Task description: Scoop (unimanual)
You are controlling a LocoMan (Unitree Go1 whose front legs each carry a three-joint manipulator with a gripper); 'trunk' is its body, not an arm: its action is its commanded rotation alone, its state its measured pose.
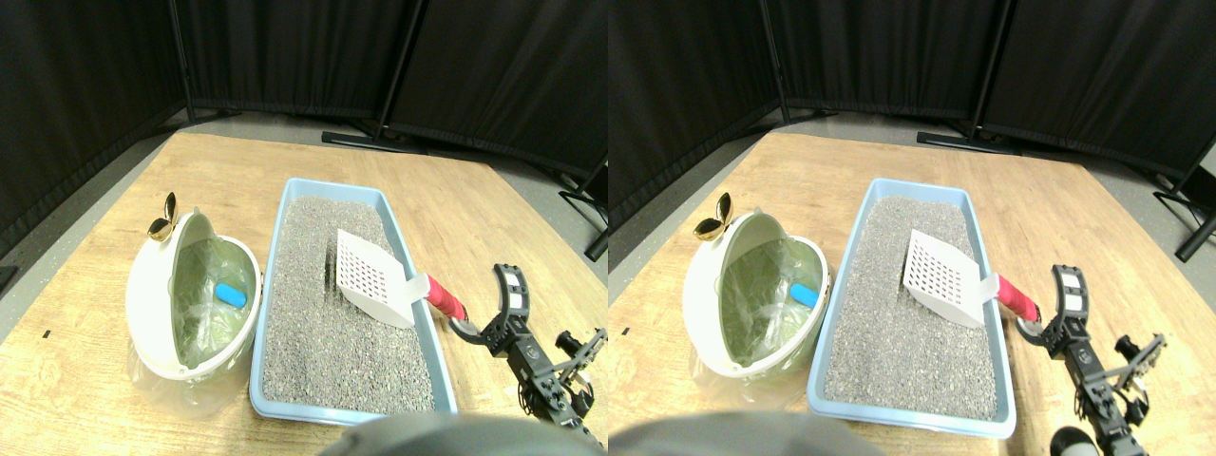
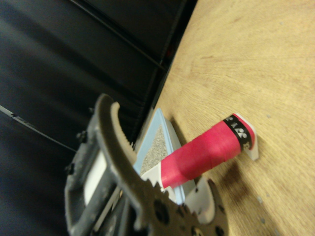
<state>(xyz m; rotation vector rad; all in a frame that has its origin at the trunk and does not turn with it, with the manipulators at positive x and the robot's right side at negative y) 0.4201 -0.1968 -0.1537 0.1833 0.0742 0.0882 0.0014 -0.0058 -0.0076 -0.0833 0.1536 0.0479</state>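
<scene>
My gripper [image 1: 489, 306] sits at the scoop's red handle [image 1: 445, 297].

The white scoop [image 1: 373, 277] lies in the blue litter tray [image 1: 347, 407], its handle sticking over the right rim. My jaws stand spread beside the handle's end; I cannot tell whether they touch it. A white bin [image 1: 152, 313] with a blue piece [image 1: 230, 294] inside stands left of the tray.

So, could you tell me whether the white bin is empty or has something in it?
Not empty: the white bin holds a green liner and a small blue object.
</scene>
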